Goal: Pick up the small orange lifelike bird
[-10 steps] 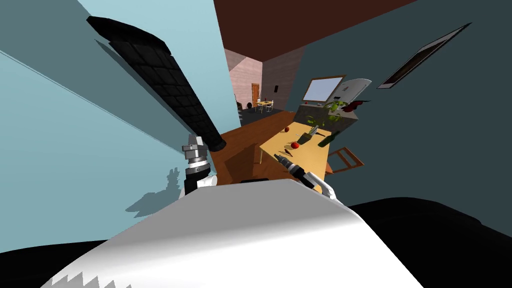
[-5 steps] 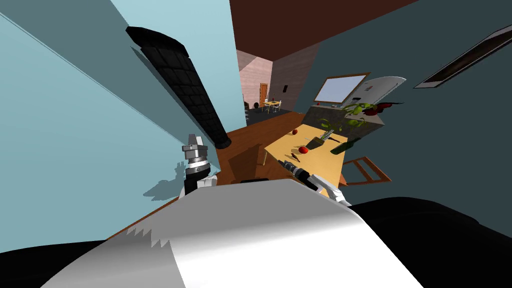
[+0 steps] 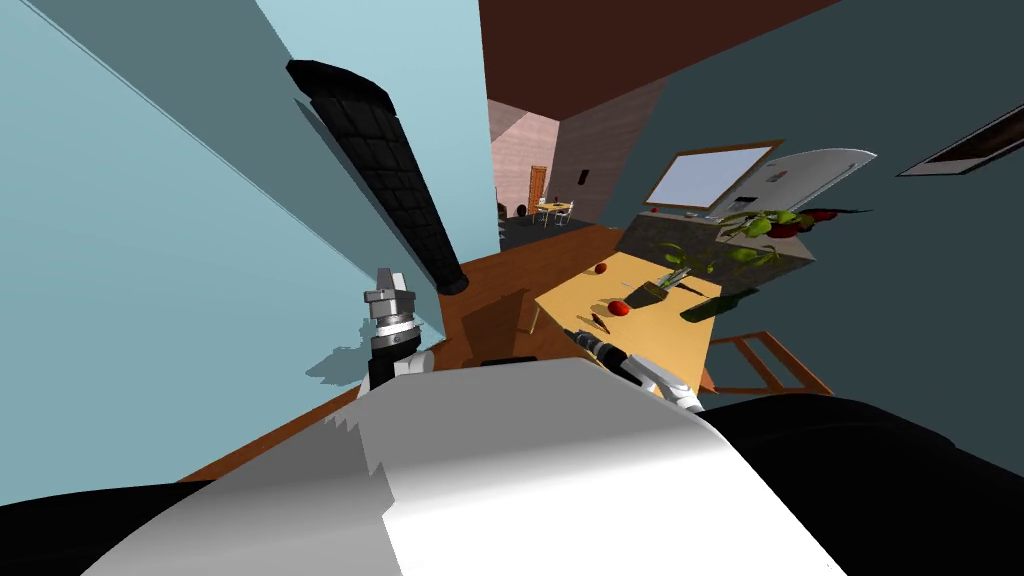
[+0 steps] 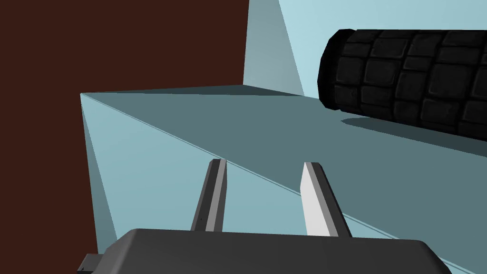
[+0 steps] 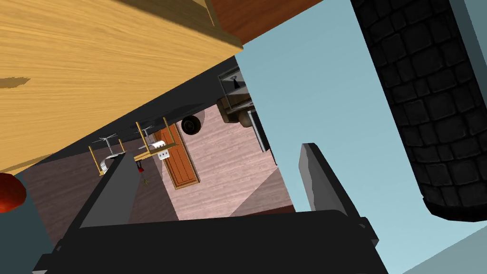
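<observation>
The small dark-orange bird (image 3: 598, 321) stands near the front edge of a yellow wooden table (image 3: 650, 325), beside a red apple (image 3: 620, 308). My right gripper (image 3: 575, 335) hovers at that table edge, just short of the bird, with its fingers open and nothing between them. In the right wrist view this gripper (image 5: 216, 152) looks past the table's top (image 5: 95, 62), and a red apple (image 5: 7, 200) shows at the side. My left gripper (image 3: 390, 283) is raised near the light blue wall, and the left wrist view shows it (image 4: 265, 164) open and empty.
A second apple (image 3: 600, 268), a dark block with greenery (image 3: 660, 290) and a lying green bottle (image 3: 715, 306) share the table. A wooden chair (image 3: 765, 365) stands at its right. A black padded cylinder (image 3: 390, 180) leans along the wall by my left arm. A counter lies behind.
My head view has swung, so the table, the cylinder and the room have slid right in the picture. My left arm holds the same pose, my right arm has shifted a little, and the bird has not moved on the table.
</observation>
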Robot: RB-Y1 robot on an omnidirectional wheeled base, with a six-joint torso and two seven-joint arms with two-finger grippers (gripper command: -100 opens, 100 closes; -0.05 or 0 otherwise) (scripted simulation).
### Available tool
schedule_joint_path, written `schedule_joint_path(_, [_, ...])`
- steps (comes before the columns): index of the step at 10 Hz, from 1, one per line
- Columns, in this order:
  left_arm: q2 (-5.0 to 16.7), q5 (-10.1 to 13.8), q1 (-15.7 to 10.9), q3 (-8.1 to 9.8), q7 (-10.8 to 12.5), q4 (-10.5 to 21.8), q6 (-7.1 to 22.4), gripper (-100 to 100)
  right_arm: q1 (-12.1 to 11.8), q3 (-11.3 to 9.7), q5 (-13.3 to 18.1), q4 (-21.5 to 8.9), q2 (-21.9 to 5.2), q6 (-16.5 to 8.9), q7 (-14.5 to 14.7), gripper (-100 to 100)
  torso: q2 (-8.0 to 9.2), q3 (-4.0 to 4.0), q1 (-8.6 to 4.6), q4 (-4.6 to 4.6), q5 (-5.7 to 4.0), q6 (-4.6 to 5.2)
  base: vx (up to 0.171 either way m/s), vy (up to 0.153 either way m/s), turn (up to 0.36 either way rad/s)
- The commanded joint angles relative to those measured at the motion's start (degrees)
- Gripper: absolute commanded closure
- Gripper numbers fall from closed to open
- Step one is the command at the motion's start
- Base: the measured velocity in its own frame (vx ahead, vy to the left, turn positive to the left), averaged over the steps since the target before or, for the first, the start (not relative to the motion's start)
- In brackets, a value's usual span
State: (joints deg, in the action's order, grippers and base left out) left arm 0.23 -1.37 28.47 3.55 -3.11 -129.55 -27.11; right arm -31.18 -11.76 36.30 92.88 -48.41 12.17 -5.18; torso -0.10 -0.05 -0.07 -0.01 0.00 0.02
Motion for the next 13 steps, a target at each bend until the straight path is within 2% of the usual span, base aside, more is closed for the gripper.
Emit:
schedule_joint_path(1, [0.0,0.0,0.0,0.0,0.0,0.0,0.0,0,-0.8,-0.5,2.9,-2.9,-2.5,-2.8,-1.3,-100,0.0,0.0,0.0,0.0,0.0,0.0,0.123,-0.036,0.37])
schedule_joint_path(2, [0.0,0.0,0.0,0.0,0.0,0.0,0.0,0,-0.8,-0.5,3.5,-4.0,-2.5,-2.8,-1.3,-100,-0.23,-0.12,-0.1,-0.04,-0.01,-0.01,0.101,-0.032,0.118])
schedule_joint_path(3, [0.0,0.0,0.0,0.01,0.0,0.0,0.0,0,-1.3,-0.7,5.8,-6.7,-3.9,-4.3,-2.1,-100,-0.22,-0.13,-0.07,-0.05,-0.03,0.05,0.084,-0.025,0.27])
schedule_joint_path(4, [0.0,0.0,0.0,0.0,0.0,0.0,0.0,0,-1.3,-0.7,5.9,-6.9,-3.9,-4.4,-2.1,-100,-0.2,-0.12,-0.06,-0.04,0.0,-0.01,0.062,-0.029,0.088])
schedule_joint_path(5, [0.0,0.0,0.0,0.01,0.0,0.0,0.0,0,-1.7,-0.9,8.2,-8.9,-5.1,-5.9,-2.9,-100,-0.11,-0.07,-0.04,-0.03,-0.02,0.07,0.073,-0.022,0.169])
schedule_joint_path(7, [0.0,0.0,0.0,0.01,0.0,0.0,0.0,0,-1.7,-0.9,8.2,-9.7,-5.1,-5.9,-2.9,-100,-0.09,-0.06,0.0,-0.03,-0.01,0.05,0.039,-0.02,0.045])
schedule_joint_path(9, [0.0,0.0,0.0,0.01,0.0,0.0,0.0,0,-2.8,-1.4,12.4,-14.2,-6.9,-8.7,-4.7,-100,0.0,0.0,-0.02,0.0,0.0,0.03,0.07,-0.04,0.24])
schedule_joint_path(11, [0.0,0.0,0.0,0.01,0.0,0.0,0.0,0,-2.8,-1.4,12.8,-15.2,-6.9,-8.8,-4.7,-100,-0.17,-0.11,-0.13,-0.04,-0.03,0.06,0.064,-0.047,0.061])
schedule_joint_path(13, [0.0,0.0,0.0,0.01,0.0,0.0,0.0,0,-3.9,-2.0,16.9,-20.1,-7.9,-11.2,-6.6,-100,-0.07,-0.04,0.0,-0.01,0.0,0.02,0.073,-0.039,0.241])
